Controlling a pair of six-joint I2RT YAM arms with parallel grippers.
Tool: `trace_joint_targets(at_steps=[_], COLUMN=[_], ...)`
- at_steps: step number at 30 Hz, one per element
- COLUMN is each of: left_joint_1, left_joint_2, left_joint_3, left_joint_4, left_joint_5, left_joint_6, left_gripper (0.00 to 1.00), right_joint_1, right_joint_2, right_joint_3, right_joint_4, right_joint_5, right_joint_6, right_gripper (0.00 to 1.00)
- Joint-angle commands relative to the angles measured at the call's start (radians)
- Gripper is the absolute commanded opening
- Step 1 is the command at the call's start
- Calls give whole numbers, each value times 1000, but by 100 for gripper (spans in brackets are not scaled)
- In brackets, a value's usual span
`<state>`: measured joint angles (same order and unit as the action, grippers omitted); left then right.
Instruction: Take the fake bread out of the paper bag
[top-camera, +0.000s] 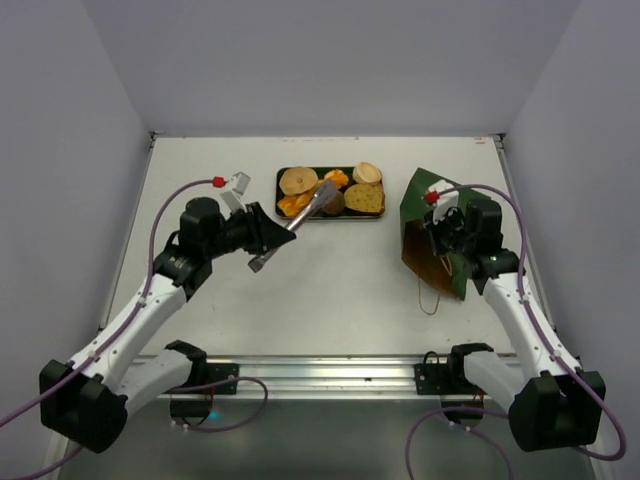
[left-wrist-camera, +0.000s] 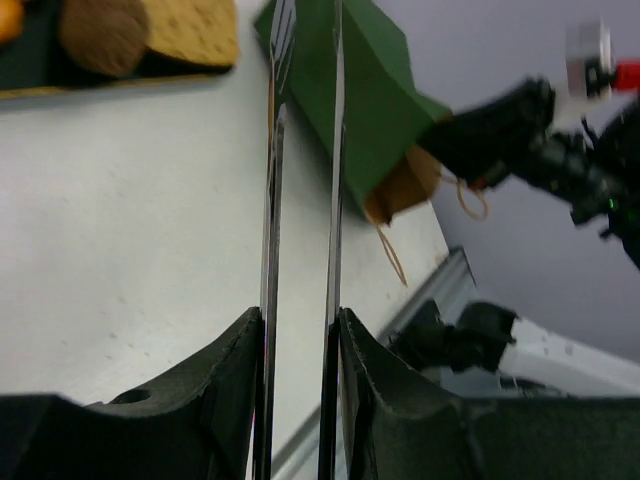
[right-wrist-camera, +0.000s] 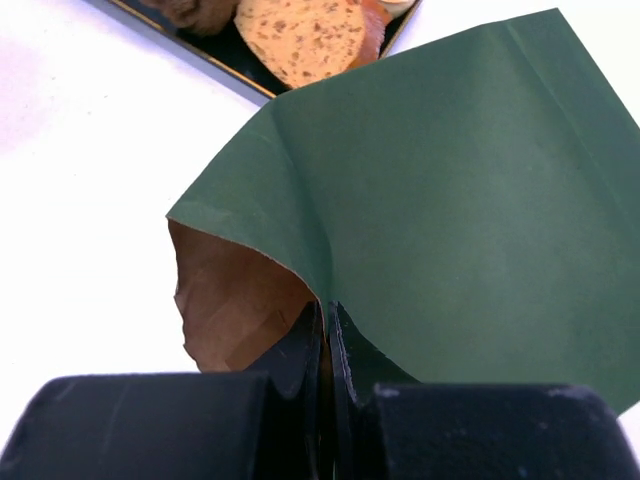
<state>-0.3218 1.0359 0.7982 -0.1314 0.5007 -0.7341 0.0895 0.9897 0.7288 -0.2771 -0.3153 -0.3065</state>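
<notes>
1 white table (top-camera: 330, 290), matte, closed in by 3 pale grey walls (top-camera: 320, 60) at left, far and right; 1 metal rail (top-camera: 330, 372) runs along the near edge.

2 arms.
- The left gripper (top-camera: 270, 232) is clamped on 1 pair of metal tongs (top-camera: 305, 215). The 2 blades stand a narrow gap apart, and their tips reach over the tray.
- The right gripper (top-camera: 447, 232) has its fingers pressed together on the rim of the paper bag (top-camera: 425, 200).

1 paper bag, at the right. It is dark green outside and brown inside, tilted, with its mouth toward the near side. 2 twine handles (left-wrist-camera: 390, 255) show in the left wrist view.

1 flat dark tray (top-camera: 350, 217), at far centre.

Fake bread (top-camera: 365, 197): about 6 pieces, all on the tray. There are round buns, a speckled toast slice, orange pieces and a dark piece.

- The tongs and overlapping pieces make the bread count uncertain.
- The wrist views crop the tray.
- The bag's interior shows only in part.
- The tong tips are cut off in the left wrist view.
</notes>
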Motion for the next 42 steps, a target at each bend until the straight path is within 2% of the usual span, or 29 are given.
trace_joint_targets(at_steps=[1, 8, 14, 15, 18, 24, 33, 42], left_joint_1=[-126, -290, -446, -506, -630, -733, -764, -766], left_joint_2=[-100, -338, -364, -350, -260, -13, 300, 507], left_joint_3=[-94, -273, -341, -343, -320, -245, -76, 58], left_joint_4=[12, 55, 167, 180, 248, 407, 519, 524], left_joint_5=[22, -40, -126, -146, -244, -350, -393, -416], left_joint_6=[-33, -157, -248, -261, -287, -338, -415, -488], left_gripper=[38, 37, 37, 37, 36, 36, 37, 38], right_joint_1=[-5, -2, -1, 0, 6, 36, 56, 78], right_joint_2=[18, 116, 161, 161, 158, 129, 67, 53], right_joint_3=[86, 181, 193, 192, 172, 98, -6, -8], right_joint_4=[-33, -59, -51, -48, -19, 62, 162, 188], right_joint_5=[-90, -104, -38, -31, 1, 85, 143, 176], right_joint_6=[-94, -40, -39, -34, 7, 84, 159, 196], right_gripper=[3, 7, 9, 9, 8, 6, 4, 4])
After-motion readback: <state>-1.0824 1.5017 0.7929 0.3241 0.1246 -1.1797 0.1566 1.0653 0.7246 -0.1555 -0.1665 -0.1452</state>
